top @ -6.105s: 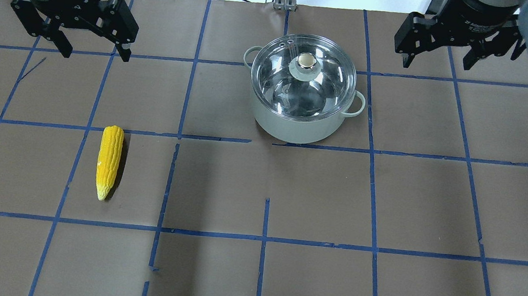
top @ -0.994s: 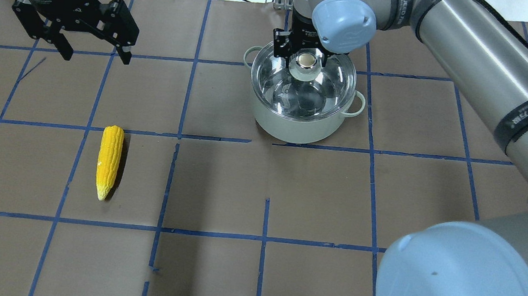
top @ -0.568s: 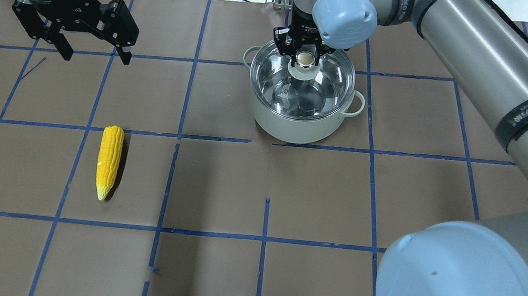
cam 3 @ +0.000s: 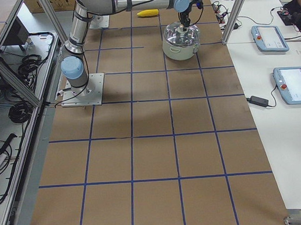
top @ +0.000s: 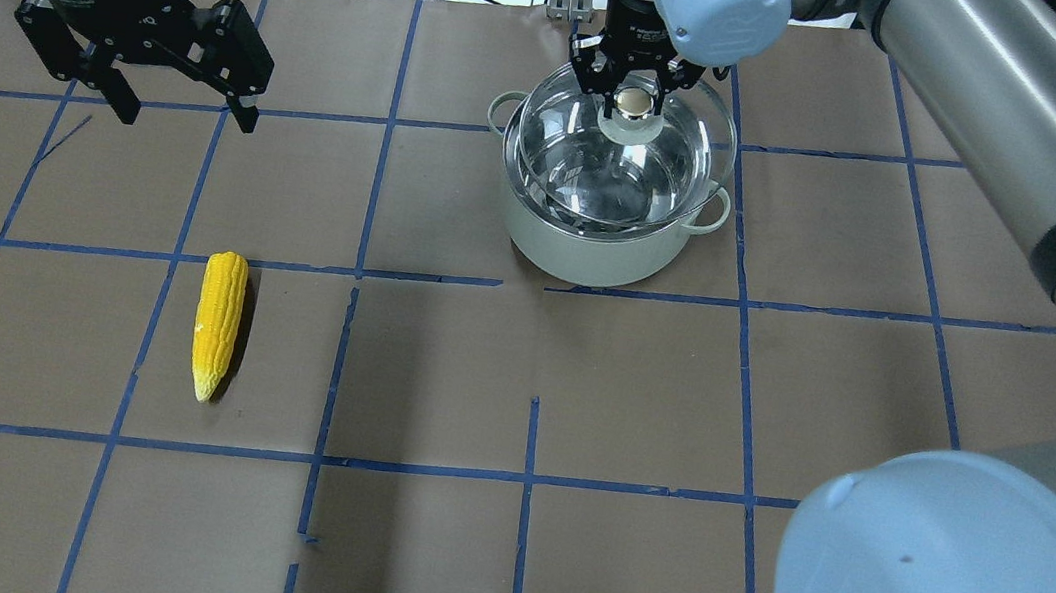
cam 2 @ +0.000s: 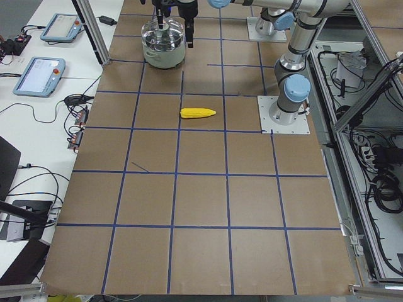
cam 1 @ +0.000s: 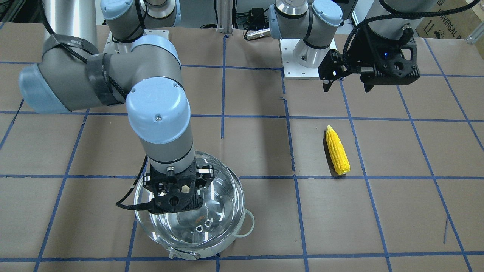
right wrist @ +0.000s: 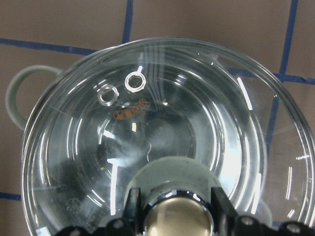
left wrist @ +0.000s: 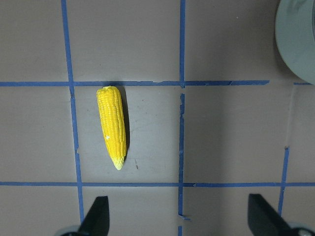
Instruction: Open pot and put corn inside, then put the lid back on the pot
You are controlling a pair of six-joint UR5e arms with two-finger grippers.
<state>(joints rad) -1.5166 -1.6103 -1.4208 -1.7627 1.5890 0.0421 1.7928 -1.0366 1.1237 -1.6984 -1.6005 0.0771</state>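
Overhead exterior view: the right hand (top: 635, 98) is clenched on the knob (top: 633, 104) of the lid (top: 605, 165). The lid's rim sits shifted toward 1 o'clock of the rim of the pot (top: 594, 249), so I judge it lifted, not seated. The pot stands at 12 o'clock on the desk (top: 637, 391). The corn (top: 218, 324) lies at 8 o'clock, well apart from the pot, its tip toward 6 o'clock. The left hand (top: 179, 105) hovers at 10 o'clock, released and holding nothing.

Exterior front-facing view: the lid covers most of the pot. One loop handle (cam 1: 247, 223) shows at the pot's 3 o'clock. The corn lies alone on the paper.

Exterior left and exterior right views: pot and corn are small here. They only confirm that the corn is on the desk, apart from the pot.

Left wrist-mounted view: the corn lies below the camera, toward 10 o'clock. The two fingertips (left wrist: 96, 219) stand wide apart at the bottom edge.

Right wrist-mounted view: fingers (right wrist: 134, 204) press both sides of the knob. Through the glass the pot looks empty. Two vent rings (right wrist: 135, 81) sit at 10 o'clock.

Progress, as I judge it: opening is under way. Setting the lid aside, fetching the corn, dropping it in and closing the pot remain.

Count: one pot, one lid, one corn, two hands.
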